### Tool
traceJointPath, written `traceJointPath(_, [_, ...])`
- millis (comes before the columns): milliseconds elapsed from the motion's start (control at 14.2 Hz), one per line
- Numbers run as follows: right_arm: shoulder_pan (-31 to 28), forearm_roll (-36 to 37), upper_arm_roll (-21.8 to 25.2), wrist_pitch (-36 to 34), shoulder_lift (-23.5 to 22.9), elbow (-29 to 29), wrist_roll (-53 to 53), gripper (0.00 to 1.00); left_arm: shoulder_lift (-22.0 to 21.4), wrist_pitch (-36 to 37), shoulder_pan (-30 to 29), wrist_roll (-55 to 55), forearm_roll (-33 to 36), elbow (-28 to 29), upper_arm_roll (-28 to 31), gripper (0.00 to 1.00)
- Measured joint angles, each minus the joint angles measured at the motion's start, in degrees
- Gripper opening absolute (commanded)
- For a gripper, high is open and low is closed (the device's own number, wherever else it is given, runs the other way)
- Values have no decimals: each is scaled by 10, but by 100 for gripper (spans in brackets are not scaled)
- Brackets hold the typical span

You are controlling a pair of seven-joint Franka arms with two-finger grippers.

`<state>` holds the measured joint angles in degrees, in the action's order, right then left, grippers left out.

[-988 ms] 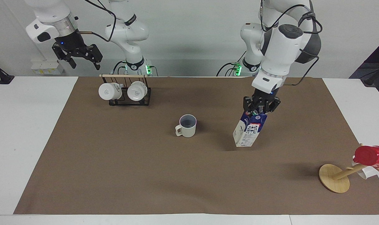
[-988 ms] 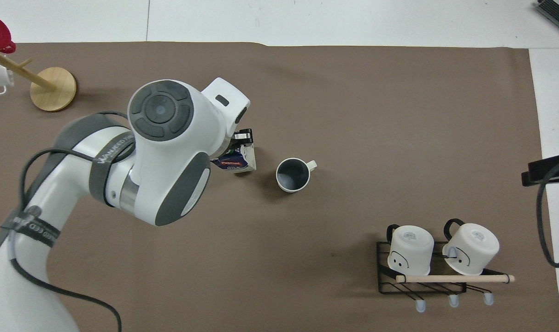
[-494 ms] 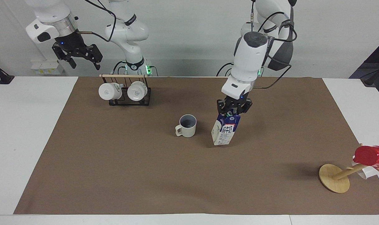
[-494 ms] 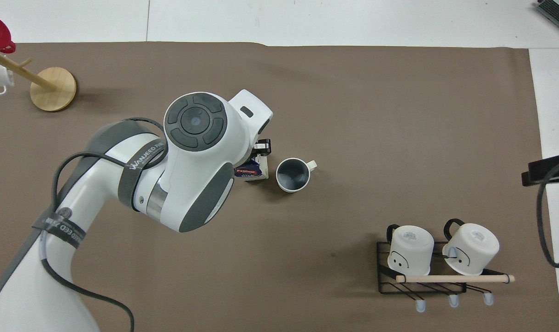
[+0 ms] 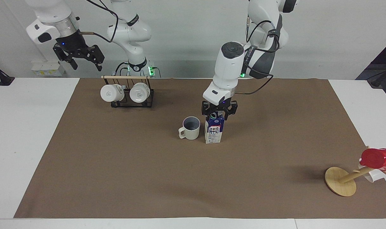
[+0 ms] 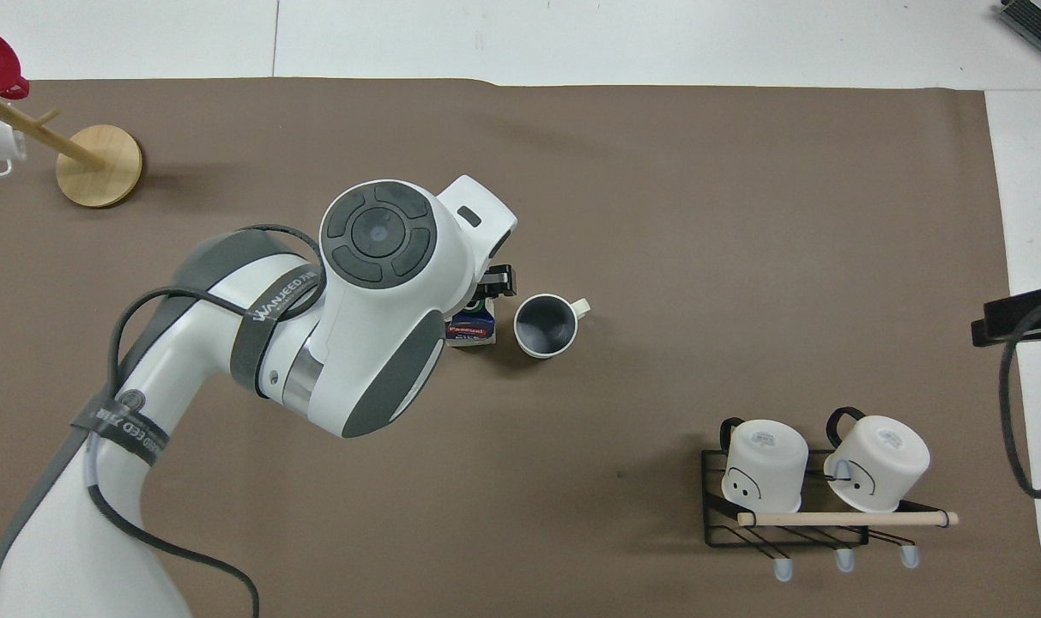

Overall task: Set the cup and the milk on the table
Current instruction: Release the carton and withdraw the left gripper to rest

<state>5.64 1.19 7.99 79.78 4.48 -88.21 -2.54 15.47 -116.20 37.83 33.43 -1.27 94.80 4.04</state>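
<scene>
Milk carton (image 5: 214,133): you see it upright on the brown mat (image 5: 148,178), touching or almost touching the mug, on the side toward the left arm's end of the surface (image 5: 27,127). From the overhead view it sits at 9 o'clock of the mug.
Cream mug (image 5: 191,128): it stands upright near the middle of the mat, mouth up, its squarish handle turned toward the right arm's end.
Left gripper (image 5: 219,112): you find it straight above the carton's gable top, the fingers flanking the cap. You cannot tell from these views whether they clamp the carton or have let go.
Right gripper (image 5: 79,55): it waits high in the air near the right arm's end, above the edge of the surface; its fingers are spread apart with nothing between them.
Mug rack (image 5: 131,95): black wire with a wooden rail, at roughly 4 o'clock of the cream mug in the overhead view, carrying two white mugs (image 5: 111,92) on their sides.
Wooden stand (image 5: 340,181): at 10 o'clock of the carton in the overhead view, at the mat's corner, with a red cup (image 5: 378,159) on a peg.
</scene>
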Motion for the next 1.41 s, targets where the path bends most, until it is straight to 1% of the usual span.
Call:
traceJointPath(212, [0, 0, 0, 0, 0, 0, 0, 100, -13, 0, -10, 0, 0, -4, 10, 100])
traceJointPath(353, [0, 0, 0, 0, 0, 0, 0, 100, -41, 11, -34, -6, 0, -6, 13, 100])
traceJointPath(424, [0, 0, 0, 0, 0, 0, 0, 100, -58, 31, -48, -18, 0, -6, 14, 100])
traceJointPath(635, [0, 0, 0, 0, 0, 0, 0, 100, -106, 105, -92, -81, 0, -6, 15, 100])
traceJointPath(776, [0, 0, 0, 0, 0, 0, 0, 100, -127, 131, -121, -123, 0, -5, 16, 100])
traceJointPath(988, [0, 0, 0, 0, 0, 0, 0, 100, -154, 153, -176, -193, 0, -6, 18, 100])
traceJointPath(1271, [0, 0, 0, 0, 0, 0, 0, 100, -196, 179, -269, -298, 0, -8, 21, 100])
traceJointPath(1412, [0, 0, 0, 0, 0, 0, 0, 100, -202, 180, -303, -348, 0, -14, 22, 100])
